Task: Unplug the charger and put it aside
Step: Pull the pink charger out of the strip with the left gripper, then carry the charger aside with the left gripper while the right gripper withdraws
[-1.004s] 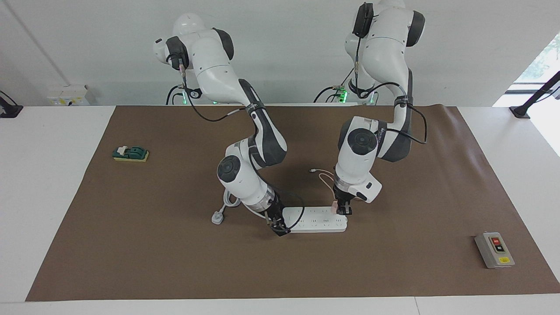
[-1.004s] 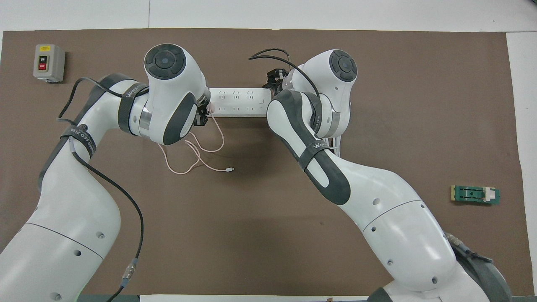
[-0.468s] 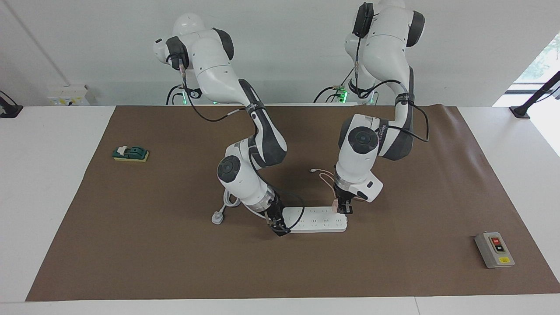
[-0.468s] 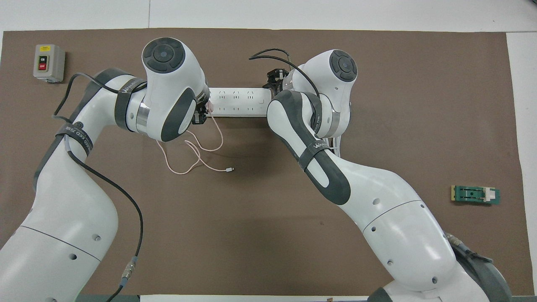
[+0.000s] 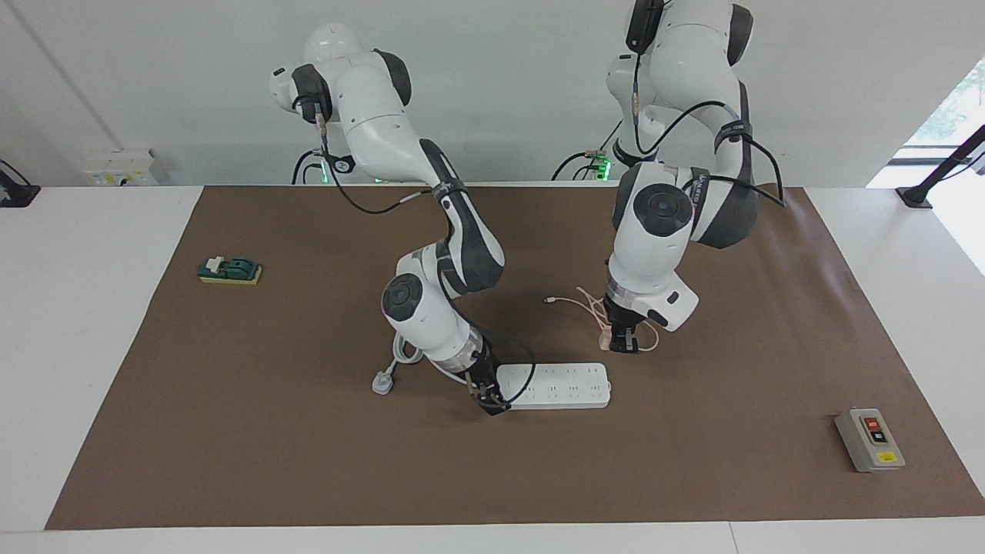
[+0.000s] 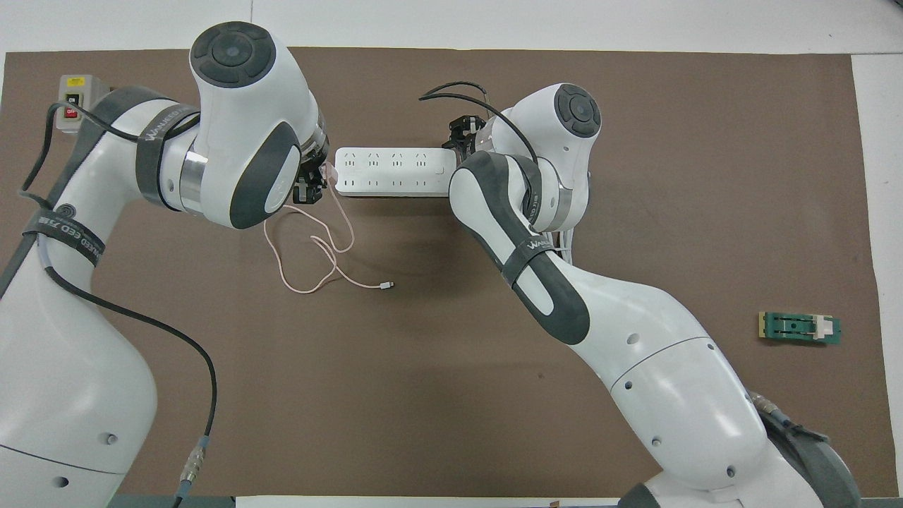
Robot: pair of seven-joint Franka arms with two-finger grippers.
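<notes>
The pink cable (image 6: pixel 310 247) lies in loops on the brown mat (image 5: pixel 269 462), its white connector (image 6: pixel 385 285) the part nearest the robots, and rises from there to the charger (image 5: pixel 606 335). The left gripper (image 5: pixel 625 344) hangs in the air over the mat just off the power strip's end toward the left arm, its fingers closed on the small pink charger, which is clear of the strip (image 5: pixel 565 385) and plugged into nothing. The strip lies flat, farther from the robots than the cable loops, all its visible sockets bare. The right gripper (image 5: pixel 487 400) is down at the strip's other end, touching it; whether its fingers are wide or narrow I cannot tell. The strip's thick white cord and plug (image 5: pixel 382 381) lie beside that end. A green block (image 5: pixel 229 270) sits toward the right arm's end of the table, and a grey switch box (image 5: pixel 869 439), farthest of all, toward the left arm's end.
</notes>
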